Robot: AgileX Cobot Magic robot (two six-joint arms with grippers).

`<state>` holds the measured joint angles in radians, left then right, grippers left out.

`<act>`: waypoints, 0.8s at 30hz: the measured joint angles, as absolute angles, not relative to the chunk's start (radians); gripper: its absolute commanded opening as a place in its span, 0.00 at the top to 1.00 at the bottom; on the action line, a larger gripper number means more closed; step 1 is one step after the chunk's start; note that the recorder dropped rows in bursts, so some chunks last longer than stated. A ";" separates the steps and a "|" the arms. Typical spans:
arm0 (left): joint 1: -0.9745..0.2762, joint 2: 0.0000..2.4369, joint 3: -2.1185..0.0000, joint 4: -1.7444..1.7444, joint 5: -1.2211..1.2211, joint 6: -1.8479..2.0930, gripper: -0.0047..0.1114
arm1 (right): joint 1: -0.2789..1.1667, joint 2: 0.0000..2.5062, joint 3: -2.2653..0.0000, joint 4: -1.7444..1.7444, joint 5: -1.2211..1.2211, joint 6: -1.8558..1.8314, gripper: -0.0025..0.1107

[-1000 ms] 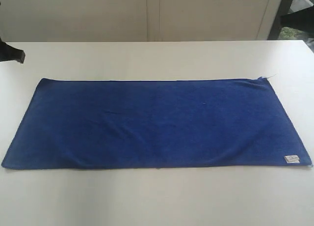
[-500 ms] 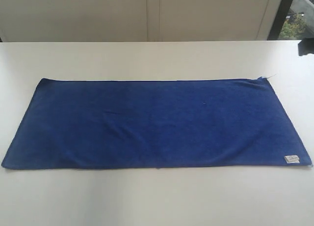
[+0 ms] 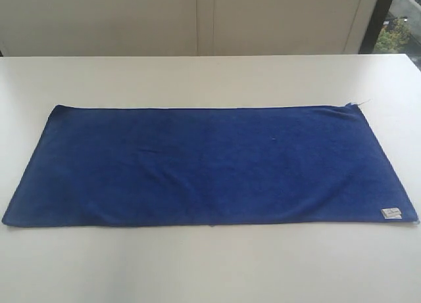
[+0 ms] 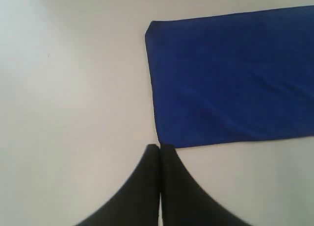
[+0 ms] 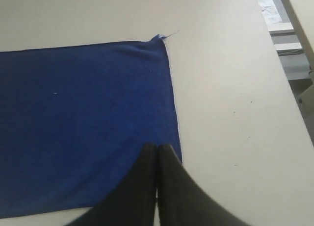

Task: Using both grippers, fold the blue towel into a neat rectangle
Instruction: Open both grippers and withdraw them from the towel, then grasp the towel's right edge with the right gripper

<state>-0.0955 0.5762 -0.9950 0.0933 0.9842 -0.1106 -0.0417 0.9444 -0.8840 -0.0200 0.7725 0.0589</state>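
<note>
The blue towel point(image 3: 210, 165) lies flat on the white table point(image 3: 210, 270) as a long rectangle, with a small white tag point(image 3: 391, 213) at its near right corner. Neither gripper shows in the exterior view. In the left wrist view my left gripper point(image 4: 160, 147) is shut and empty, held above bare table just off one corner of the blue towel point(image 4: 230, 79). My right gripper point(image 5: 157, 147) is shut and empty too, raised over the blue towel point(image 5: 83, 123) near its side edge.
A pale wall with panel seams point(image 3: 205, 20) runs behind the table. A dark window frame point(image 3: 378, 20) stands at the back right. The table's side edge point(image 5: 274, 54) shows in the right wrist view, with floor beyond it.
A dark arm part at the left edge of the exterior view has left the picture, then one at the right edge did too. The towel has not moved.
</note>
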 measured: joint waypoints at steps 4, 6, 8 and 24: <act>-0.095 0.545 -0.995 0.093 0.988 -0.111 0.96 | -0.042 0.986 -0.843 -0.020 0.720 0.059 0.98; -0.095 0.541 -0.995 0.093 0.989 -0.111 0.96 | -0.042 1.032 -0.829 -0.020 0.679 0.059 0.98; -0.095 0.541 -0.995 0.093 0.990 -0.111 0.96 | -0.042 1.088 -0.825 -0.013 0.642 0.059 0.98; -0.095 0.539 -0.995 0.093 0.990 -0.111 0.96 | -0.123 1.869 -1.217 0.169 0.705 -0.215 0.89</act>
